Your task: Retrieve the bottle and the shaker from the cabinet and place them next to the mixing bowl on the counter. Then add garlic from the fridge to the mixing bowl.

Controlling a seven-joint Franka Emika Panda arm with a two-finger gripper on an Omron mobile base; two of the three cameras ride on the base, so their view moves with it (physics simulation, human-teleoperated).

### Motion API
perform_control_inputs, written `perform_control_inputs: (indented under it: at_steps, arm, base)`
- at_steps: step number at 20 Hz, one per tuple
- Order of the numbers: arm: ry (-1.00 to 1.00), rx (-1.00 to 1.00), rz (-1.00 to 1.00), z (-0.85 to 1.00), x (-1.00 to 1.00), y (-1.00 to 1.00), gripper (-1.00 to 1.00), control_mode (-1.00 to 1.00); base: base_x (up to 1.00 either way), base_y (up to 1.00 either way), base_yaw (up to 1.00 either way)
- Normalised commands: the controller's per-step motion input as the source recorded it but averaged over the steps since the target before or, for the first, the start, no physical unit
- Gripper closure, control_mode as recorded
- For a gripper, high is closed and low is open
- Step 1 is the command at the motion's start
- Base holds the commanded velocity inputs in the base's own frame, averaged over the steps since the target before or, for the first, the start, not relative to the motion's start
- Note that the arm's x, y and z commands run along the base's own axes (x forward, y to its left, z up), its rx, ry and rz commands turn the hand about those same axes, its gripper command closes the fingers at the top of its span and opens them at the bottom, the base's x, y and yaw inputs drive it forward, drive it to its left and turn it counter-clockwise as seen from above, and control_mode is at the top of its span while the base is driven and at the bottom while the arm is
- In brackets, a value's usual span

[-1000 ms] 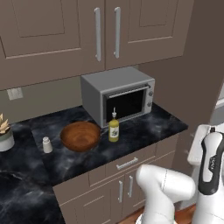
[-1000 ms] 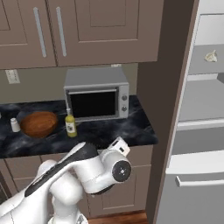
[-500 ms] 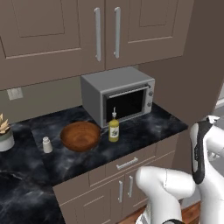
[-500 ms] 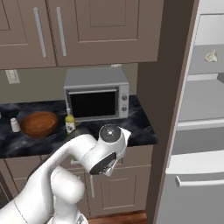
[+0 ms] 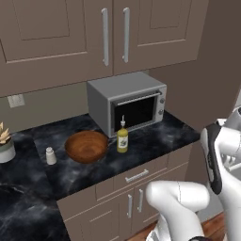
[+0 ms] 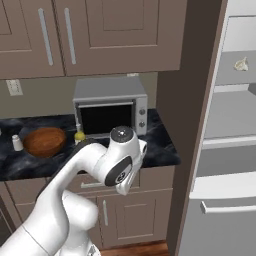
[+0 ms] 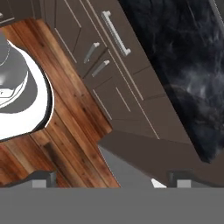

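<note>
The brown mixing bowl (image 5: 87, 146) (image 6: 44, 141) sits on the black marble counter (image 5: 155, 136) (image 6: 160, 145). The yellow bottle (image 5: 122, 139) (image 6: 79, 135) stands just right of it, in front of the microwave. The small off-white shaker (image 5: 50, 156) (image 6: 17, 143) stands left of the bowl. Above, the cabinet (image 5: 103, 33) (image 6: 75, 30) has its doors closed. At the right the fridge (image 6: 235, 115) is open, with the garlic (image 6: 241, 64) on an upper shelf. My gripper (image 7: 111, 179) is open and empty, facing down at the base cabinet doors, wood floor and counter edge.
A grey microwave (image 5: 127, 101) (image 6: 110, 107) stands at the back of the counter. A potted succulent (image 5: 4, 146) is at the far left. A tall brown panel (image 6: 185, 125) separates the counter from the fridge. My white arm (image 6: 120, 160) crosses in front of the counter.
The arm has swung: its upper joint rose in the right base view and the forearm shifted up and left in the left base view. The things on the counter have not moved.
</note>
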Motion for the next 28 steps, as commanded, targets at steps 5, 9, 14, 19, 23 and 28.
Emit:
perform_control_inputs:
  at_steps: [5,9,14,19,23,28]
  arm:
    - [0.01,0.00,0.00,0.00,-0.09,0.00,-1.00,1.00]
    - [0.00,0.00,0.00,0.00,0.00,0.00,-1.00,1.00]
    - [0.00,0.00,0.00,0.00,0.00,0.00,-1.00,1.00]
    - [0.00,0.00,0.00,0.00,0.00,0.00,-1.00,1.00]
    - [0.00,0.00,0.00,0.00,0.00,0.00,-1.00,1.00]
    - [0.00,0.00,0.00,0.00,0.00,0.00,-1.00,1.00]
  base:
    - [-0.11,-0.23,0.02]
    - [-0.29,-0.96,0.11]
    - [0.09,-0.48,0.14]
    - [0.20,-0.52,0.29]
    - [-0.02,-0.79,0.18]
    - [0.06,-0.53,0.15]
